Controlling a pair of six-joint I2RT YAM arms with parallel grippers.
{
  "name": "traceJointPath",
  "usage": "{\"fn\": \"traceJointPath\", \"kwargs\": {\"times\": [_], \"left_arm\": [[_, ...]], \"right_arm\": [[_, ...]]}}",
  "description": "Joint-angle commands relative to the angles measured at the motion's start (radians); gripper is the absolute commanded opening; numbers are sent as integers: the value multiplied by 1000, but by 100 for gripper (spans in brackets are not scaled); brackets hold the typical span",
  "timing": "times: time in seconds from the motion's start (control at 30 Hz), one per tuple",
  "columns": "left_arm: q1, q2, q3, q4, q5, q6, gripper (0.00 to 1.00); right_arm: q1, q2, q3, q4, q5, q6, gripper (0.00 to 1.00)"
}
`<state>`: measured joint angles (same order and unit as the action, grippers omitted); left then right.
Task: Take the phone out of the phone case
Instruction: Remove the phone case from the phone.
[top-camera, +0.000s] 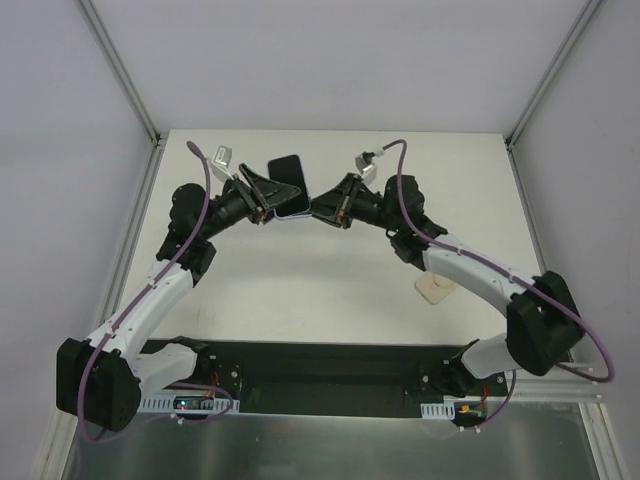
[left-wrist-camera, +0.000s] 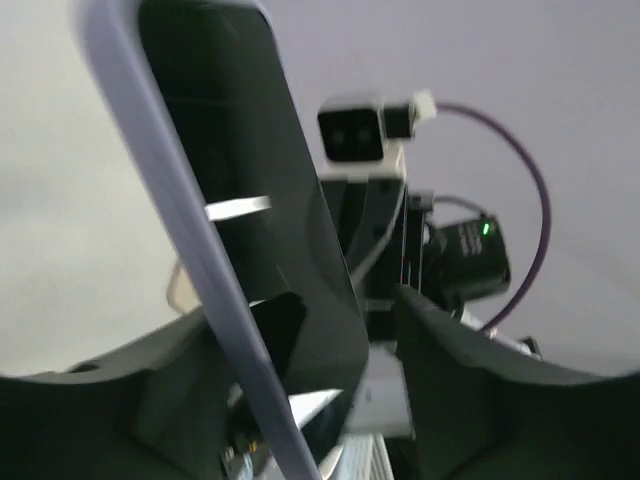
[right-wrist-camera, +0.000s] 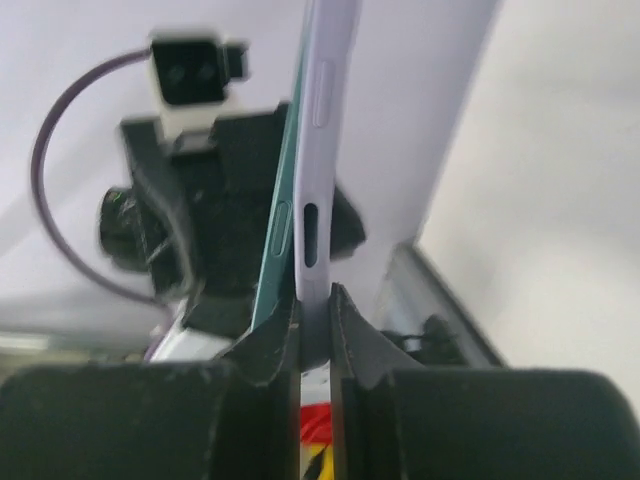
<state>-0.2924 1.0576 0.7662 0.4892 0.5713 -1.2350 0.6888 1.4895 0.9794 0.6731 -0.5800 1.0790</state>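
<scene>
Above the far middle of the table (top-camera: 300, 290), the phone (top-camera: 288, 172) hangs clear of the surface with its dark screen up, and both arms meet at its near end. On the phone's left, the left gripper (top-camera: 264, 207) has its fingers (left-wrist-camera: 150, 400) spread to either side of it, with a clear gap at one finger. The lilac phone case (right-wrist-camera: 322, 150) rims the phone, and along one long edge a teal strip stands slightly apart from it. On the phone's right, the right gripper (right-wrist-camera: 315, 310) is pressed together, pinching the case's edge. The two wrists crowd each other at the phone's near end. Further right of the phone and nearer the arm bases, a small tan flat piece (top-camera: 435, 290) lies on the table beside the right arm.
</scene>
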Motion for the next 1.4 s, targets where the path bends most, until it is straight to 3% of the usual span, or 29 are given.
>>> {"fn": "traceJointPath", "kwargs": {"times": [0.0, 0.07, 0.1, 0.3, 0.4, 0.47, 0.6, 0.83, 1.03, 1.17, 1.37], "left_arm": [[-36, -10, 15, -43, 164, 110, 83], [-34, 2, 30, -89, 164, 126, 98], [-34, 5, 33, -96, 170, 137, 99], [-36, 57, 54, -152, 188, 153, 99], [-56, 125, 97, -273, 197, 213, 99], [-106, 188, 143, -412, 156, 293, 99], [-203, 301, 196, -485, 107, 356, 99], [-254, 464, 200, -485, 96, 370, 95], [-252, 507, 196, -485, 88, 405, 93], [-267, 559, 225, -576, 121, 534, 89], [-268, 573, 174, -581, 82, 542, 84]], "right_arm": [[-46, -196, 71, -551, 361, -307, 1], [-46, -254, 73, -642, 426, -401, 1], [-48, -270, 77, -724, 478, -425, 1], [-40, -325, 74, -932, 632, -577, 1], [-14, -278, 125, -1093, 713, -678, 1], [6, -235, 163, -1221, 774, -741, 2], [46, -125, 182, -1302, 789, -769, 1], [86, 15, 186, -1301, 789, -760, 1], [115, 90, 176, -1252, 775, -748, 1], [118, 123, 163, -1187, 706, -752, 1], [121, 204, 151, -1066, 590, -749, 1]]}}
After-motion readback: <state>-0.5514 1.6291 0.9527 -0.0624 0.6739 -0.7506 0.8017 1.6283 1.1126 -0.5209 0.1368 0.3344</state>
